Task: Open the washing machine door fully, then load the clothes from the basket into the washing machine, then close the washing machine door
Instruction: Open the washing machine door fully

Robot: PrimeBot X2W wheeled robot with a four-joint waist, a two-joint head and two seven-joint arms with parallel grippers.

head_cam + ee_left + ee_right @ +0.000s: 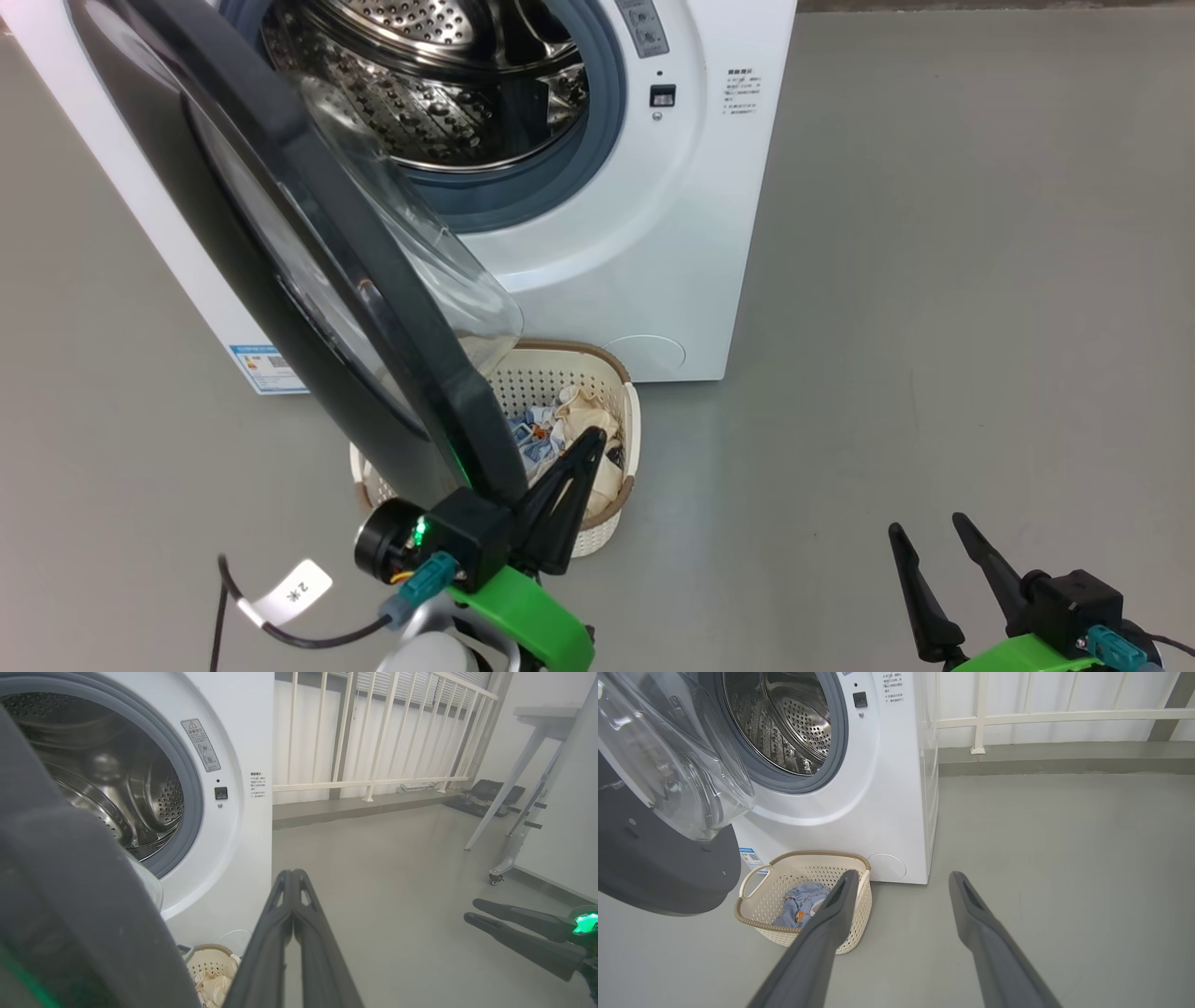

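The washing machine (653, 261) stands with its steel drum showing. The washing machine door (373, 327) hangs partly swung out, its edge toward me and its glass bowl (420, 243) facing the drum. Below it sits the basket (616, 523), half hidden by the door, holding the clothes (579, 420), light blue and cream. My left gripper (593, 437) is shut and empty, its wrist at the door's lower rim and its fingers over the basket. My right gripper (927, 525) stands open and empty over bare floor, well right of the basket (803, 891).
A black cable with a white tag (299, 588) hangs from my left arm at lower left. A white railing (373, 742) runs behind the machine. A white frame on casters (514, 788) and a black case (495, 793) stand far right. Grey floor (934, 280) stretches right of the machine.
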